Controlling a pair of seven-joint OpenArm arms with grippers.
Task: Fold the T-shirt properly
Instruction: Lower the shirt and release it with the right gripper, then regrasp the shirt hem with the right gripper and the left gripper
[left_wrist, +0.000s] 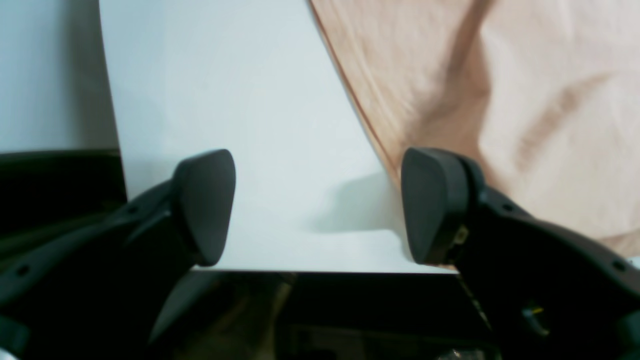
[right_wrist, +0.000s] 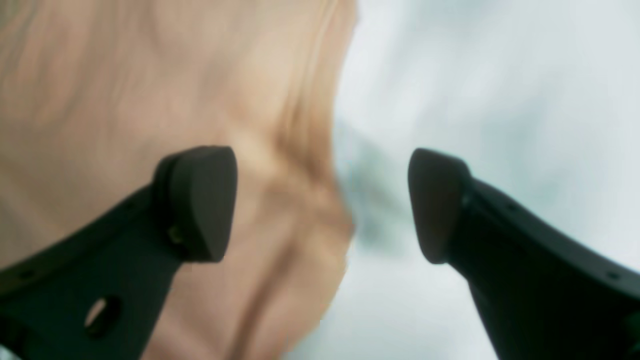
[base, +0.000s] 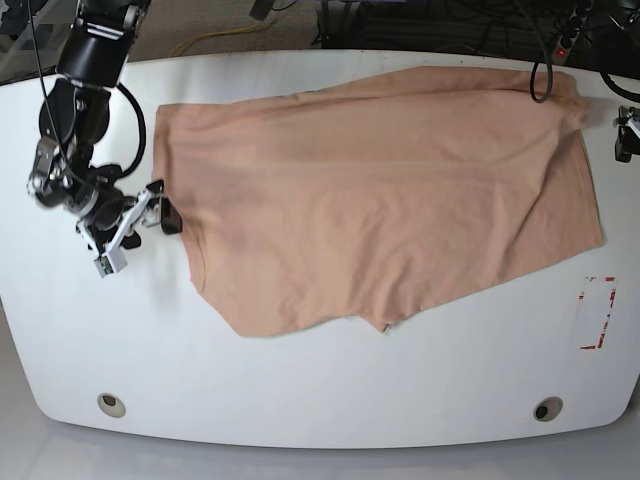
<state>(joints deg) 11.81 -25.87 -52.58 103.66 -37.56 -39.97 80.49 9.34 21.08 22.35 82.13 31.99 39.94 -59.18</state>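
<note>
The peach T-shirt (base: 380, 200) lies spread across the white table (base: 300, 390), wrinkled, its long side running left to right. My right gripper (base: 163, 206) hovers at the shirt's left edge. In the right wrist view the right gripper (right_wrist: 320, 205) is open, one finger over the blurred T-shirt (right_wrist: 150, 100), the other over bare table. My left gripper (left_wrist: 320, 210) is open too, nothing between its fingers. Its right finger (left_wrist: 432, 205) sits at the border of the T-shirt (left_wrist: 500, 100). In the base view only a bit of the left arm (base: 625, 135) shows at the far right.
A red-marked rectangle (base: 597, 312) is on the table at the right, below the shirt. Two round holes (base: 112, 404) (base: 547, 408) sit near the front edge. A black cable (base: 540, 75) loops onto the shirt's back right corner. The table's edge (left_wrist: 320, 272) runs close under the left gripper.
</note>
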